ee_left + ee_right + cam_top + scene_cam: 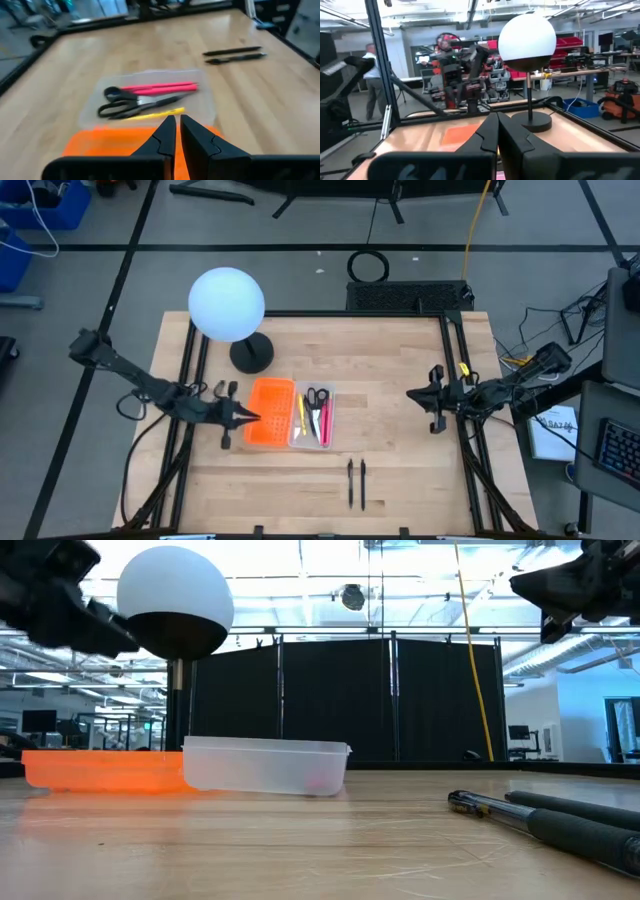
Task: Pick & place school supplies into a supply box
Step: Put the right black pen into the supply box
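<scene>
Left claw (pixel 252 418) hovers shut above orange tray (pixel 270 412).

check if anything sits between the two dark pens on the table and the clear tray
Nothing visible does. The two dark pens lie on bare wood nearer the front edge, and the stretch up to the clear tray is open. The orange tray sits on the clear tray's far side, away from the pens.

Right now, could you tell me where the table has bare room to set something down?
Bare wood lies between the clear tray and the right gripper, and along the front edge left of the two dark pens. It is crowded around the orange tray, lamp base and left gripper.
</scene>
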Controlling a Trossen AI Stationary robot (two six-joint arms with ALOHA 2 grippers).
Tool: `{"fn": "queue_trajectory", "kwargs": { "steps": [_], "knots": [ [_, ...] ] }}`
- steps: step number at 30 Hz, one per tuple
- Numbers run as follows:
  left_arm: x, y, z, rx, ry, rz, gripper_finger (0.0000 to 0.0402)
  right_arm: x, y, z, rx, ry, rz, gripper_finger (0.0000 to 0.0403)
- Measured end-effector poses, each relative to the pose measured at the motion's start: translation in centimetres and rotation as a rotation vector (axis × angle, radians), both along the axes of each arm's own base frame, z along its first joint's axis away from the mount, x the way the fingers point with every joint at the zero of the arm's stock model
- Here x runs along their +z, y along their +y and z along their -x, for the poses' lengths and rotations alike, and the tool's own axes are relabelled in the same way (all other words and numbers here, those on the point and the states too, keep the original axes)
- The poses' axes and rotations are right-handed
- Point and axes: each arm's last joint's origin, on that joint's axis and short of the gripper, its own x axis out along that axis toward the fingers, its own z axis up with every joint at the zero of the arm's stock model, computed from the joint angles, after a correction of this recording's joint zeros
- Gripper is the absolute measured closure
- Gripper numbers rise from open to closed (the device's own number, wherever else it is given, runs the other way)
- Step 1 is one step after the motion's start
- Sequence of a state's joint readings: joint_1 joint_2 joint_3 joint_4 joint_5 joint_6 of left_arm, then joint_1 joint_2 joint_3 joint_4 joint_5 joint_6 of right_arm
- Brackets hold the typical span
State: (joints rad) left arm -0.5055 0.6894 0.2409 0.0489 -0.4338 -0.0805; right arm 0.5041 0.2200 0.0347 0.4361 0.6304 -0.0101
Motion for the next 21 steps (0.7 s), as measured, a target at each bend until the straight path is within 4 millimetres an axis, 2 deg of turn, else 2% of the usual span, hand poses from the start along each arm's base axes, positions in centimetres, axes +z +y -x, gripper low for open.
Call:
{"fn": "queue_trajectory", "kwargs": {
  "steps": [4, 9, 15, 21],
  "knots": [
    [2.5, -2.2, -3.5, -0.059, 0.118, -0.037, 0.0367, 0.1, 0.1, -0.2, -0.002, -0.010, -0.002, 0.0403],
    [4.4, -5.7, -9.5, -0.143, 0.314, -0.147, 0.0367, 0.2, 0.2, -0.3, 0.000, -0.021, -0.010, 0.0403],
    [5.2, -10.0, -16.7, -0.311, 0.372, -0.249, 0.0366, 0.2, 0.2, -0.4, 0.007, -0.018, -0.033, 0.0403],
    [4.7, -13.2, -21.8, -0.495, 0.351, -0.319, 0.0366, 0.3, 0.2, -0.5, -0.031, -0.028, -0.059, 0.0403]
  ]
}}
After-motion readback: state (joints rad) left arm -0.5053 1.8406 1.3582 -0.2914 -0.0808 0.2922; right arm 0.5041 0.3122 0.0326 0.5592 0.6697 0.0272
